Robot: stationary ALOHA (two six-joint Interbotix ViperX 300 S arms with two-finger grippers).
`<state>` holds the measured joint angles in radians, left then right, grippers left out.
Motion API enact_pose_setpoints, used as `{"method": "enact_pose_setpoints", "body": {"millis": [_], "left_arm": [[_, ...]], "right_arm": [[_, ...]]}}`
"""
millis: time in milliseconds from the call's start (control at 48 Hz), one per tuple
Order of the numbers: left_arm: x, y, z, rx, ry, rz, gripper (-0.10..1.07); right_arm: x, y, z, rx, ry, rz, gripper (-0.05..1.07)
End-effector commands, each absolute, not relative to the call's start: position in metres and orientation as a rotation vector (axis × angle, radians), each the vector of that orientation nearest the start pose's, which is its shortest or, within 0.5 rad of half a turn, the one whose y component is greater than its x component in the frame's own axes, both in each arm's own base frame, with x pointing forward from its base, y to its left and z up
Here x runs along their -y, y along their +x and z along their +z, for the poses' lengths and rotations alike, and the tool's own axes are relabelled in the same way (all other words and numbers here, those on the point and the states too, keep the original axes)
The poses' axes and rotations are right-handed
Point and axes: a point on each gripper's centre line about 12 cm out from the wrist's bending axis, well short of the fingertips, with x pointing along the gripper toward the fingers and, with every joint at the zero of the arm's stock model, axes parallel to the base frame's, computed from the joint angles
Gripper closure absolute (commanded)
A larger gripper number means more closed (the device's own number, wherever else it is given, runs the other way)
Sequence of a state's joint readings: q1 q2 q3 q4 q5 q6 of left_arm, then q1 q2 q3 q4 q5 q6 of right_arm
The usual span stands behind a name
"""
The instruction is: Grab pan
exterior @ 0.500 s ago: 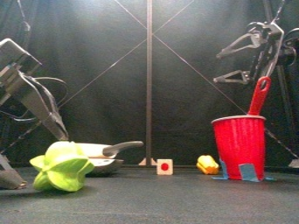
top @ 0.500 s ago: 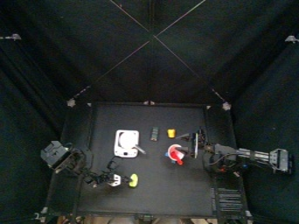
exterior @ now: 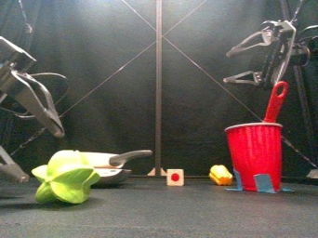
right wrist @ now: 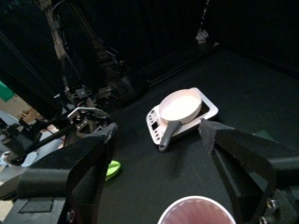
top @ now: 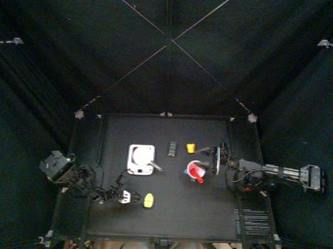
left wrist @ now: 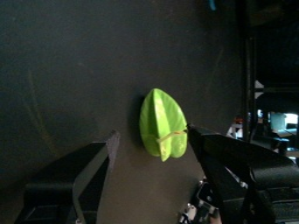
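The white pan (top: pixel 140 159) lies left of the table's middle, its grey handle towards the front. In the front view the pan (exterior: pixel 110 167) sits low behind a green star-shaped fruit (exterior: pixel 65 177). The right wrist view shows the pan (right wrist: pixel 181 109) some way beyond the spread jaws. My right gripper (top: pixel 217 162) hangs open and empty high over the red cup (top: pixel 198 172), to the pan's right. My left gripper (top: pixel 115 194) is open and empty at the front left, facing the green fruit (left wrist: pixel 163 124), apart from the pan.
The red cup (exterior: pixel 255 155) holds a red utensil (exterior: pixel 274 100). A small white cube with a red dot (exterior: pixel 176 176) and a yellow piece (exterior: pixel 220 174) lie behind the middle. A dark block (top: pixel 170 149) lies next to the pan.
My left arm has drawn back a little towards the table's left edge and risen. The right arm has shifted only slightly. The pan has not moved.
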<state>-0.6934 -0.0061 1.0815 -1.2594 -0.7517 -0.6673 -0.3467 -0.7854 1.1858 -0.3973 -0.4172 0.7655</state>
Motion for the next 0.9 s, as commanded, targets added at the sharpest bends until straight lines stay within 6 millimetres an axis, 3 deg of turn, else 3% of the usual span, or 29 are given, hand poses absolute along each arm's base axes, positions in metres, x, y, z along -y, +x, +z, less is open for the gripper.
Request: {"method": "enact_pose_setpoints", "body": {"millis": [0,375,604,875], "left_arm": [[0.098,0.253,0.120,-0.321,-1.241,0.486,0.01],[0.029,0.259,0.186,-0.163,-0.891,0.460,0.01],[-0.014,0.244,0.225,-0.045,-0.743,0.487,0.01],[-0.048,0.220,0.241,0.034,-0.651,0.514,0.01]], "right_arm": [[0.062,0.225,0.271,0.038,0.402,-0.188,-0.01],[0.080,0.266,0.278,0.024,0.524,-0.231,-0.01],[0.094,0.301,0.271,-0.031,0.577,-0.269,-0.01],[0.111,0.332,0.266,-0.170,0.654,-0.372,-0.01]]}}
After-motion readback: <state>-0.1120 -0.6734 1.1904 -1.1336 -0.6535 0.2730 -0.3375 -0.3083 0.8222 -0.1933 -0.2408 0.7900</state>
